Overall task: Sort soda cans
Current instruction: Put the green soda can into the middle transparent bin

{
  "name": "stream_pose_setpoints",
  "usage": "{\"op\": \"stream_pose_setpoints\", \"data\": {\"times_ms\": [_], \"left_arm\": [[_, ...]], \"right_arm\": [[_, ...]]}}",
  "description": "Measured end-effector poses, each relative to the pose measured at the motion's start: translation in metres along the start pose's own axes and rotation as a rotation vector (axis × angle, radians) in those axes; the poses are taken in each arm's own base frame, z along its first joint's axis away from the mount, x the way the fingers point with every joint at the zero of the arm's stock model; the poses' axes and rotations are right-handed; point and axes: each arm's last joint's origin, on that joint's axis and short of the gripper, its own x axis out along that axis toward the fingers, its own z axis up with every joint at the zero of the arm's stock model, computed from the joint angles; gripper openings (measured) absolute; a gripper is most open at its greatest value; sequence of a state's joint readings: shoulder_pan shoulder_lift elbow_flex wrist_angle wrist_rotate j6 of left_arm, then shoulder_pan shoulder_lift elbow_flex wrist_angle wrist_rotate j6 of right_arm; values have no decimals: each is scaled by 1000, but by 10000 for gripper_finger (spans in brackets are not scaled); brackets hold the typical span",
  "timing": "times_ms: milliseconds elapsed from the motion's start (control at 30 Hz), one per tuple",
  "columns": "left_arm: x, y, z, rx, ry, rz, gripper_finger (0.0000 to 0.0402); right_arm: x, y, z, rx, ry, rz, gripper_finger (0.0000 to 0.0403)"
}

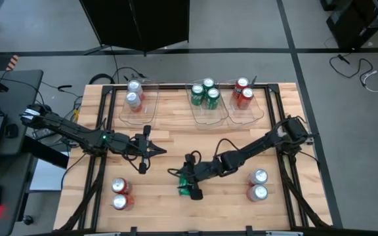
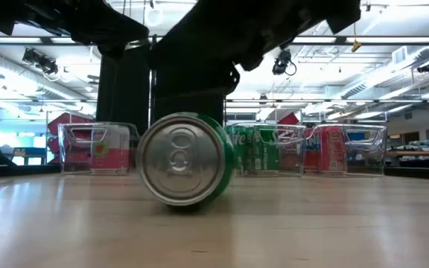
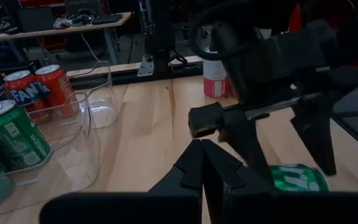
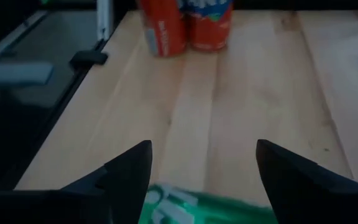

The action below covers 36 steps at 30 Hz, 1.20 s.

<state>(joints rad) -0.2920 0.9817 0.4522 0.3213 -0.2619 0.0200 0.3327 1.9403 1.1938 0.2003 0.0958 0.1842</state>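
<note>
1 green can (image 1: 186, 184) lies on its side at the table's (image 1: 176, 144) front middle, and the right hand (image 1: 190, 181) hangs over it, fingers (image 4: 126, 171) apart on either side, not clamped. Left hand (image 1: 151, 151) sits pressed together mid-table. 3 green cans (image 1: 205, 93) stand in the middle bin (image 1: 209, 113).

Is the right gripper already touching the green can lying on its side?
Cannot tell. In the right wrist view the right gripper has its fingers spread on either side of the green can, but no view plainly shows contact or a gap.
</note>
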Motion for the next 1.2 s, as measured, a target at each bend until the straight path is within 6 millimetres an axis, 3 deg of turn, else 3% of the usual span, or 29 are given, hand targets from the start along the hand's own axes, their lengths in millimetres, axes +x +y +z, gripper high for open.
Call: {"op": "stream_pose_setpoints", "data": {"times_ms": [267, 367, 500, 733, 1200], "left_arm": [[0, 0, -1, 4, 5, 0, 5], [0, 0, -1, 4, 5, 0, 5], [0, 0, -1, 4, 5, 0, 5], [0, 0, -1, 4, 7, 0, 5], [0, 0, -1, 4, 10, 0, 5]], "right_arm": [[-36, 9, 7, -170, 154, 24, 299], [-46, 12, 1, -241, 254, 26, 304], [-50, 14, -9, -371, 346, 9, 301], [-51, 24, -11, -659, 345, -44, 302], [-52, 11, -16, -692, 438, 24, 282]]}}
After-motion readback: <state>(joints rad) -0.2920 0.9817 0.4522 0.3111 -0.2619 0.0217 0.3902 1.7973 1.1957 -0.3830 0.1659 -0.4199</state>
